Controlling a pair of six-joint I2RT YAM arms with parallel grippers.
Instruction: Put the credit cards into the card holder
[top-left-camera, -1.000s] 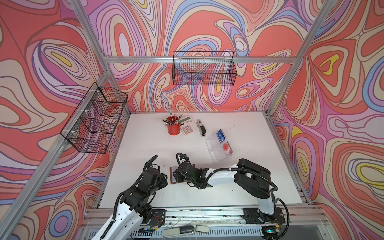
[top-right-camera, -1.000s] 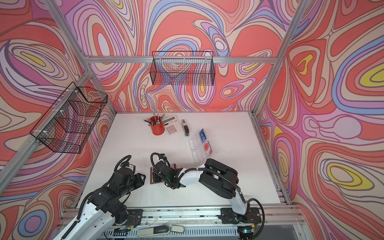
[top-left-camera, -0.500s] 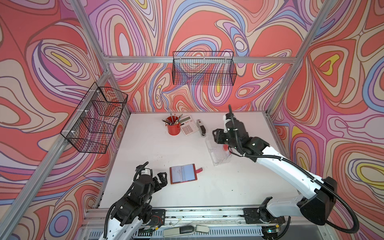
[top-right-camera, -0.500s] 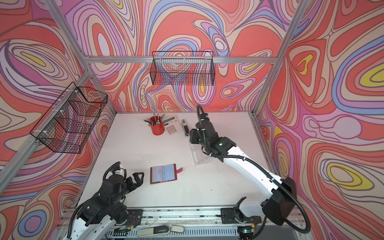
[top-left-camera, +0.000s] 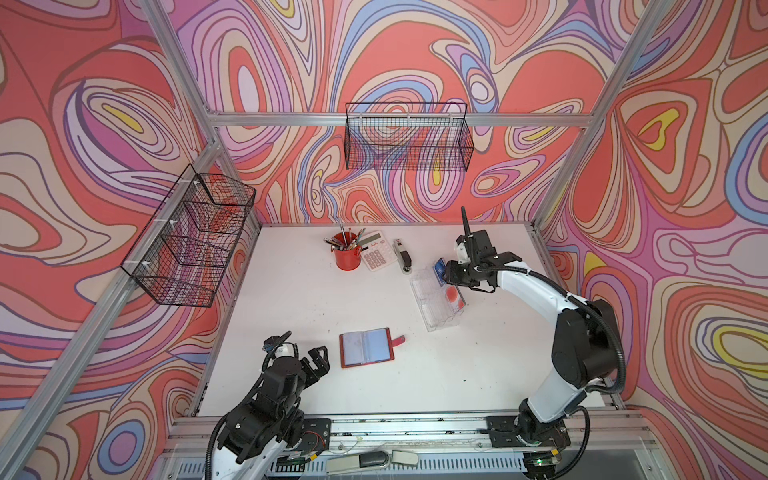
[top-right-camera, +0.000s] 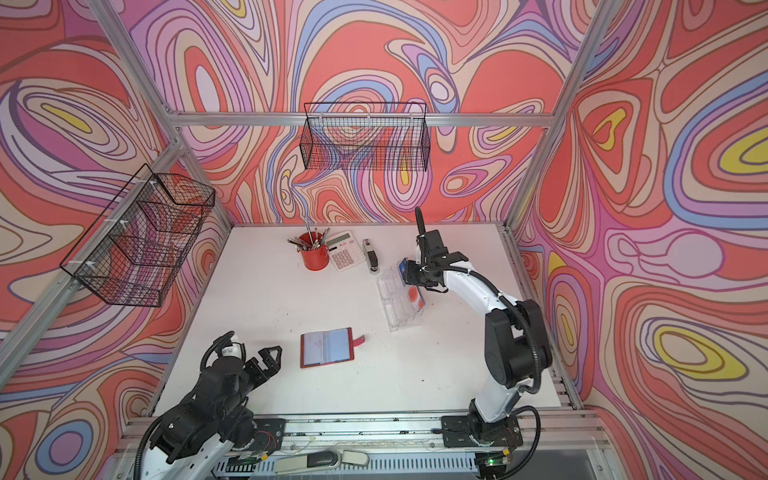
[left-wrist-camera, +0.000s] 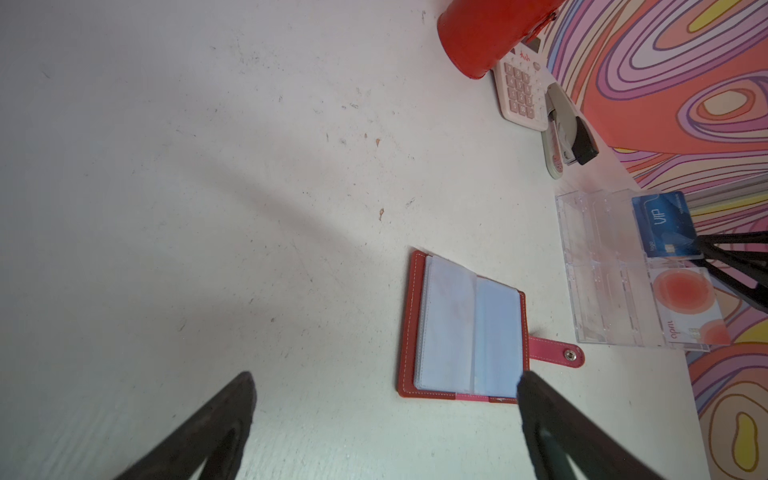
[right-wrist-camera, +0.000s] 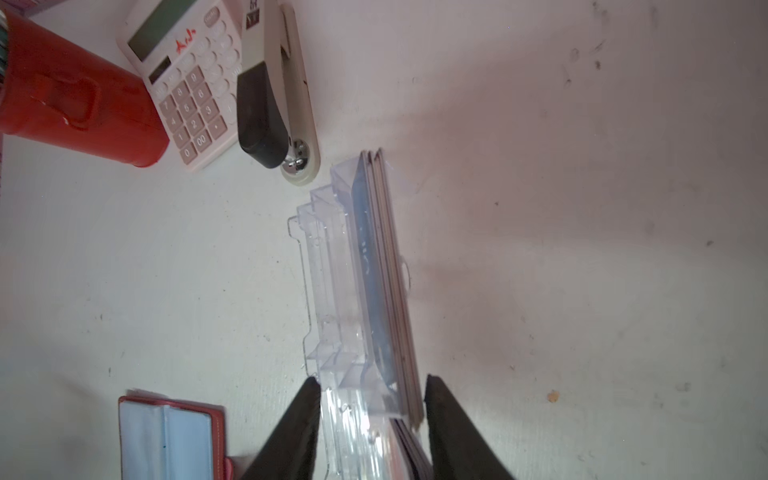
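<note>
The card holder (top-left-camera: 365, 347) (top-right-camera: 327, 347) is a red wallet lying open and flat near the table's front, clear sleeves up, snap tab to the right. The credit cards stand in a clear acrylic tray (top-left-camera: 432, 316): a blue one (top-left-camera: 439, 270) (left-wrist-camera: 665, 226) at the far end, a pale one with a red circle (top-left-camera: 453, 296) (left-wrist-camera: 685, 303) in front of it. My right gripper (top-left-camera: 451, 275) (right-wrist-camera: 372, 382) hangs over the tray's far end, jaws apart and straddling the tray wall and the edge-on cards (right-wrist-camera: 386, 282). My left gripper (top-left-camera: 318, 361) (left-wrist-camera: 384, 378) is wide open and empty, left of the wallet (left-wrist-camera: 465, 332).
A red pencil cup (top-left-camera: 347, 257), a calculator (top-left-camera: 377, 253) and a stapler (top-left-camera: 403, 257) stand at the back, just left of the tray. Wire baskets hang on the left wall (top-left-camera: 191, 241) and the back wall (top-left-camera: 407, 141).
My right arm left the wallet, swung to the back right and came up over the tray. My left gripper opened wide but barely moved.
</note>
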